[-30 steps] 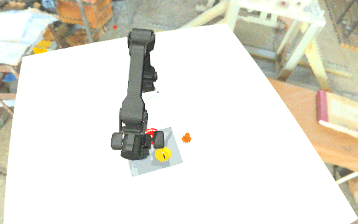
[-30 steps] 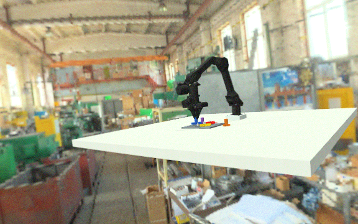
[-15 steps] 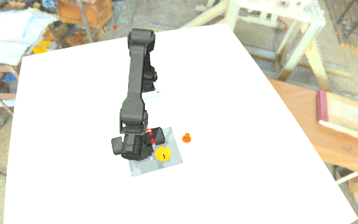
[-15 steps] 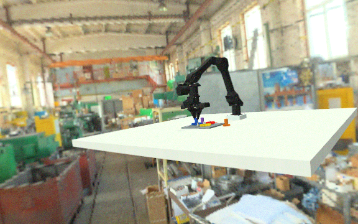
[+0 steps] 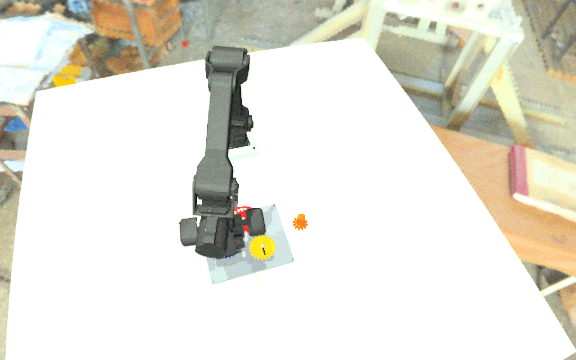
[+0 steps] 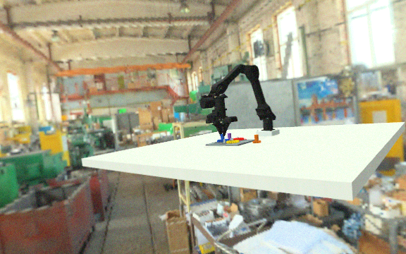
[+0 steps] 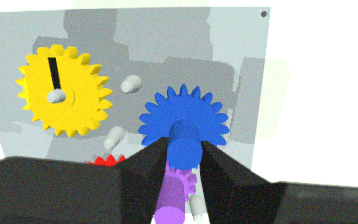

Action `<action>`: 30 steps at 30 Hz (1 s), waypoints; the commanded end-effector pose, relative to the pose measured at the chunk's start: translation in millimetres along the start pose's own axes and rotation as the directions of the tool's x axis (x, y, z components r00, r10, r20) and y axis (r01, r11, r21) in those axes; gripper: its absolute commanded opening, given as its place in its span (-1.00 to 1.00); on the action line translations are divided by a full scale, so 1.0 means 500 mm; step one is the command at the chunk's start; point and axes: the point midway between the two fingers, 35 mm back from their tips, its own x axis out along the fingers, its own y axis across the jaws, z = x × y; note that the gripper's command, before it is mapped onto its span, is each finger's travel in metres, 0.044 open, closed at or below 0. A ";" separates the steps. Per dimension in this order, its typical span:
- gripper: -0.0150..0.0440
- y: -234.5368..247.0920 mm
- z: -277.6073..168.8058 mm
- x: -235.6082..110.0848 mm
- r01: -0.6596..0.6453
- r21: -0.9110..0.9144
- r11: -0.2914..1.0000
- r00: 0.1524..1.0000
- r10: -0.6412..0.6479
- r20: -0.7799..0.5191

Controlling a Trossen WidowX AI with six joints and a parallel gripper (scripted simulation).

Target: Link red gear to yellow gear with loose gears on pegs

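My gripper (image 7: 184, 145) (image 6: 222, 135) points down over the grey board (image 5: 283, 254) (image 7: 155, 35), shut on the upright handle of the blue gear (image 7: 184, 107) (image 6: 219, 141). The blue gear is low over the board; whether it sits flat on a peg is hidden. The yellow gear (image 5: 262, 249) (image 7: 72, 112) sits on its peg. The red gear (image 5: 243, 212) (image 7: 109, 161) is partly hidden by the fingers. A purple gear (image 7: 171, 200) (image 6: 229, 135) stands behind the blue one; its seat is hidden. Bare pegs (image 7: 131, 84) (image 7: 114, 137) (image 7: 197, 207) show in the wrist view.
An orange gear (image 5: 300, 222) (image 6: 256, 139) with an upright handle stands on the white table (image 5: 368, 250) (image 6: 294, 159), beside the board. The arm's base plate (image 6: 271, 132) is at the back. The purple handle stands close to the fingers.
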 end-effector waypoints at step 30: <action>0.43 0.111 0.005 -0.083 -0.005 -0.003 1.000 1.000 0.005 -0.001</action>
